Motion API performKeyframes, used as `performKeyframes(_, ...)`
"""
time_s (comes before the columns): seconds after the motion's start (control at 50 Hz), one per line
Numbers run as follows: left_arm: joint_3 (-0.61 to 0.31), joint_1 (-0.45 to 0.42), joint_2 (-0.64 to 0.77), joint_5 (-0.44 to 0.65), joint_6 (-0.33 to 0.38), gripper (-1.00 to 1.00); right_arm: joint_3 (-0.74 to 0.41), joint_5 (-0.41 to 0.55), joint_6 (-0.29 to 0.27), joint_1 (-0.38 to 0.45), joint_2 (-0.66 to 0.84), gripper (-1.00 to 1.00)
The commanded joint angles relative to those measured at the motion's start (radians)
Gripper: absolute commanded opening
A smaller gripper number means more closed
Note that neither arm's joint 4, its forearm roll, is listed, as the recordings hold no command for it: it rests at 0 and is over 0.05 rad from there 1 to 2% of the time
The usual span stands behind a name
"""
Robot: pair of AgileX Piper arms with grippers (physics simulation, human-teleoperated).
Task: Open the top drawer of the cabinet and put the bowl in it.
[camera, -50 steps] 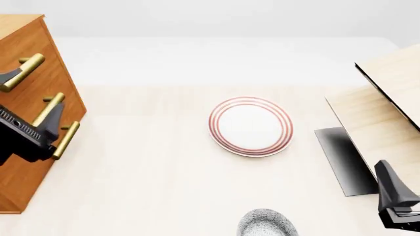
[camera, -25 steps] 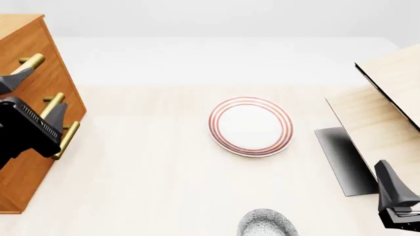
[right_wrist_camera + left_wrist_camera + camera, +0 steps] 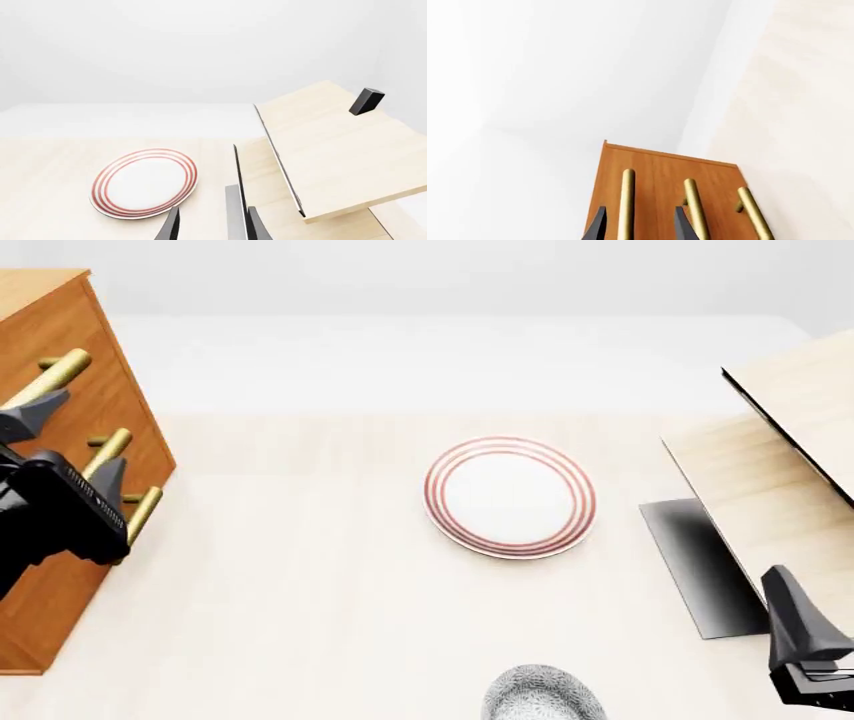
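In the left wrist view, the left hand is pointing at the front of the cabinet; its two dark fingertips are standing apart on either side of one brass bar handle, open and gripping nothing; two more brass handles are lying beside it, and which drawer each belongs to cannot be read from this view alone.

In the front view, the left hand is sitting against the cabinet at the counter's left edge, its fingers reaching up around the uppermost handle, so the bar being straddled is judged to be that of the top drawer, which is looking fully shut; the bowl is resting on the counter at the near edge, well apart from the cabinet, with the red-ringed plate beyond it; the right hand is hanging at the lower right beside the pale wooden structure, touching nothing.

In the right wrist view, the right hand is showing two parted fingertips with nothing between them; the plate and the pale structure are lying ahead, and the bowl is not showing.

The step in hand is judged to be taking hold of the top drawer's handle; the next move is calling for the left fingers to close on the bar, then a straight pull outward.
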State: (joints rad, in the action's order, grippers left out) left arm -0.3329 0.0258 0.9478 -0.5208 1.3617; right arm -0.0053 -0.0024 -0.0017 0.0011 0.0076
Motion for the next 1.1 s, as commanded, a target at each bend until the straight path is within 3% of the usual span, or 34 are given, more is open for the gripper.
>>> performKeyframes(0.02,0.011,0.026,0.053,-0.065,0.039,1.00,0.001,0.000,0.000,0.000,-0.001,1.00)
performKeyframes(0.46,-0.021,0.078,0.061,-0.055,0.053,1.00,0.001,0.000,0.000,0.000,-0.002,1.00)
performKeyframes(0.82,-0.012,0.124,0.203,-0.186,0.062,1.00,0.001,0.000,0.000,0.000,-0.001,1.00)
performKeyframes(0.96,-0.011,0.142,0.267,-0.260,0.095,1.00,0.001,0.000,0.000,0.000,-0.001,1.00)
performKeyframes(1.1,-0.024,0.160,0.272,-0.262,0.091,1.00,0.001,0.000,0.000,0.000,-0.002,1.00)
